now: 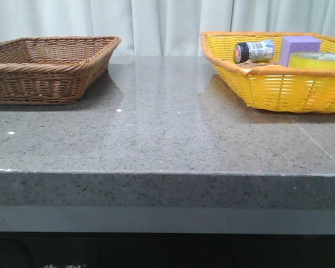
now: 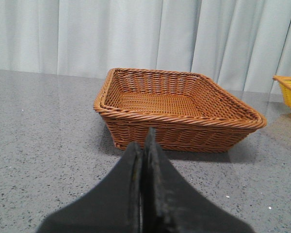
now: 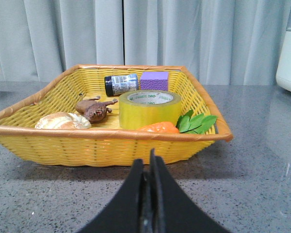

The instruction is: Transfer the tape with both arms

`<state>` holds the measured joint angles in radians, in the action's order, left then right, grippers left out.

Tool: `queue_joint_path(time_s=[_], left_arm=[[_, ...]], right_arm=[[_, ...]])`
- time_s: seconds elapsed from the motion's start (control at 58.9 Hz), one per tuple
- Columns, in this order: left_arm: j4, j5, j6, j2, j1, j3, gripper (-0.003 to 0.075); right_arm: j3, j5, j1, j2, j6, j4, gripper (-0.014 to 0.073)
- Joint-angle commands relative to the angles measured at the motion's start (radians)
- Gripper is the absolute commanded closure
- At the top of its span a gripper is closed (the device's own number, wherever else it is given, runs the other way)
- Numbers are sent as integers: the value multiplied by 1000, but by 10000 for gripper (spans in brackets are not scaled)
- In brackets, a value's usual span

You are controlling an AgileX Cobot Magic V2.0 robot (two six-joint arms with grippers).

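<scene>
The yellow tape roll [image 3: 149, 108] lies flat in the yellow basket [image 3: 111, 145]; it also shows in the front view [image 1: 318, 60] at the far right. My right gripper [image 3: 148, 158] is shut and empty, low over the table in front of that basket. My left gripper [image 2: 144, 138] is shut and empty, low over the table in front of the brown wicker basket [image 2: 184, 128]. Neither arm shows in the front view.
In the yellow basket are a purple block [image 3: 153, 80], a dark-capped jar [image 3: 120, 84], a brown toy frog [image 3: 93, 109], a shell [image 3: 62, 121] and an orange carrot with green leaves [image 3: 160, 127]. The brown basket [image 1: 44, 70] is at the back left. The table's front edge [image 1: 167, 174] is near.
</scene>
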<state>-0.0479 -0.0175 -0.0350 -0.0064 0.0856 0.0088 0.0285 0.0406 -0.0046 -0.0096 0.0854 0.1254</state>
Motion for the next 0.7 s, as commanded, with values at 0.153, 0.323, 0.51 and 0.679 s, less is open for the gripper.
queue_joint_path(time_s=[0.153,0.323,0.51,0.679], left_arm=[[-4,82,-8,-18,0,39,740],[-4,82,-8,-18,0,39,740],[-4,82,-8,-18,0,39,740],[-4,132,-8,-18,0,39,740]], right_arm=[[-27,82,-7,-27,-3,-13,662],[-27,82,-7,-27,-3,-13,662],[-27,82,-7,-27,-3,-13,662],[-27,83,-7,-27,-3,-13,662]])
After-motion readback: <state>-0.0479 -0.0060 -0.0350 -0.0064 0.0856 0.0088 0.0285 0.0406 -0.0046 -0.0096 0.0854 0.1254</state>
